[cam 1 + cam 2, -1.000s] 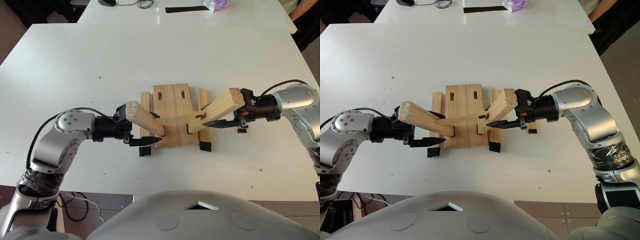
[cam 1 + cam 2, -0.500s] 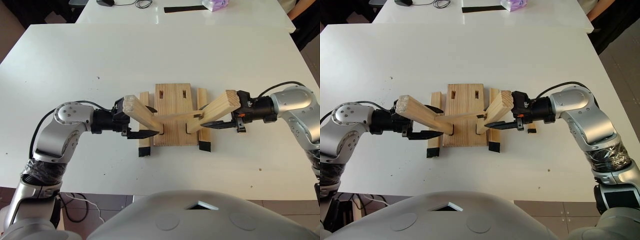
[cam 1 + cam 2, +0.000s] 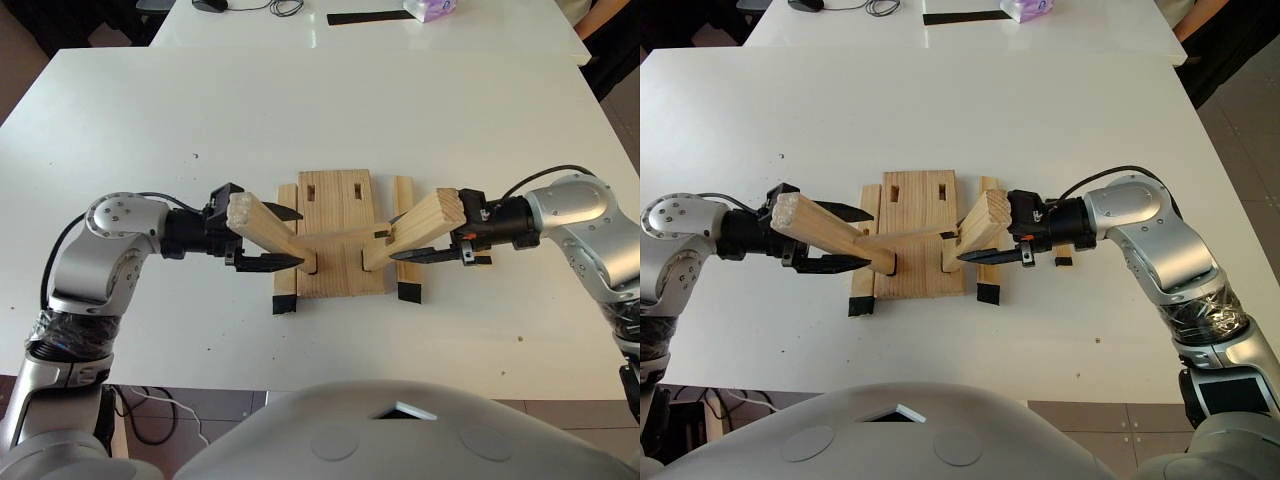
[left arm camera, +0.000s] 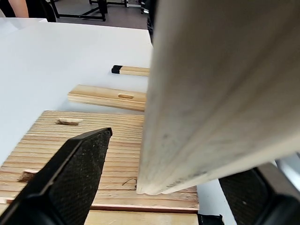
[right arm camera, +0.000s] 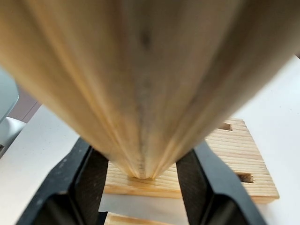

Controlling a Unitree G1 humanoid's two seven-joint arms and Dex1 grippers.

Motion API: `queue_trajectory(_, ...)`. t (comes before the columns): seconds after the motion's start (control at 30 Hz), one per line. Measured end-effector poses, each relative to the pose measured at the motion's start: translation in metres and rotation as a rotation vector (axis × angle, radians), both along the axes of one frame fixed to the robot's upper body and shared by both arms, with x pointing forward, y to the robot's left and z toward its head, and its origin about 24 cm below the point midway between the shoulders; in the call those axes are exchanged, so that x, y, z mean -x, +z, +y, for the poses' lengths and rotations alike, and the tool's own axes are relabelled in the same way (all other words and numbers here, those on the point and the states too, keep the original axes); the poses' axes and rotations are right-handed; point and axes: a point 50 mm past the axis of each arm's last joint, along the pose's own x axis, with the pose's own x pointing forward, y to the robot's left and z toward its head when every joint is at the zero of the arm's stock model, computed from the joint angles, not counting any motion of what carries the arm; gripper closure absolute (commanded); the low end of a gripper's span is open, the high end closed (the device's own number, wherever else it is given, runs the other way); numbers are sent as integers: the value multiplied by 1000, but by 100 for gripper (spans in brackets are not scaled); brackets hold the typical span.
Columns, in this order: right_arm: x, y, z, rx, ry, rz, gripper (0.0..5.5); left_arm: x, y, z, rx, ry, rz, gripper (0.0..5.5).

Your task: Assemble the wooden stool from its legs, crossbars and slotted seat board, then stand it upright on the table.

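Moved: frame between the arms, made of a pale square-section left held leg (image 3: pixel 272 235), a matching right held leg (image 3: pixel 418 230) and the thin wooden crossbar (image 3: pixel 340 238) joining them, now sits further toward the robot's left than a second ago; black two-finger left gripper (image 3: pixel 290 238) drew outward, black two-finger right gripper (image 3: pixel 397 238) followed inward
Table: large white rectangular table (image 3: pixel 150 120); bears every part, all gathered at its near middle, judged so that both arms can reach them
Seat board: flat pale-wood slotted seat board (image 3: pixel 335 200); lies flat, two slots open at its far end; judged laid this way so that legs can enter from above
Held legs: tops splayed outward, lower ends close together over the board's near half, seated in its near slots
Loose legs: two black-capped wooden legs, one (image 3: pixel 287 285) just beside the board's left edge, one (image 3: pixel 406 190) just beside its right; caps toward the robot; judged waiting for the second frame
Crossbar: spans above the board, each end set into a held leg; this tie is why both arms must travel together
Left gripper: fingers part open around the upper part of the left held leg
Right gripper: fingers clenched on the upper part of the right held leg
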Motion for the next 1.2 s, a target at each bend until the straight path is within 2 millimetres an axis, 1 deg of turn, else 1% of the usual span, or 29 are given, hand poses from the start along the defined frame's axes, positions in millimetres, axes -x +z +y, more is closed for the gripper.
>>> queue_trajectory(0.03, 0, 0, 0, 1, 2, -2, 346, 0, 0, 1, -1, -2, 1, 178)
queue_trajectory(0.17, 0, 0, 1, 2, 7, -5, 346, 1, 3, 3, -22, -13, 8, 130)
queue_trajectory(0.27, 1, 0, 3, 0, 16, -7, 346, 6, 3, 4, -32, -24, 29, 75)
queue_trajectory(0.5, 2, -1, 4, -1, 29, -9, 346, 20, -4, 6, -21, -68, 51, 73)
queue_trajectory(0.63, 2, -1, 5, -2, 30, -10, 346, 24, -9, 16, -94, -75, 24, 73)
queue_trajectory(0.7, 2, -1, 5, -2, 30, -10, 346, 24, -13, 23, -121, -54, 17, 73)
queue_trajectory(0.77, 2, -1, 4, -3, 29, -11, 346, 24, -14, 26, -125, -42, 17, 73)
queue_trajectory(1.0, 2, -1, 4, -7, 28, -14, 346, 21, -8, 22, -107, -50, -10, 73)
queue_trajectory(1.1, 2, -2, 4, -8, 25, -15, 346, 17, -11, 32, -132, -14, -9, 73)
queue_trajectory(1.2, 3, -2, 4, -8, 24, -17, 346, 9, -14, 47, -209, 29, -31, 73)
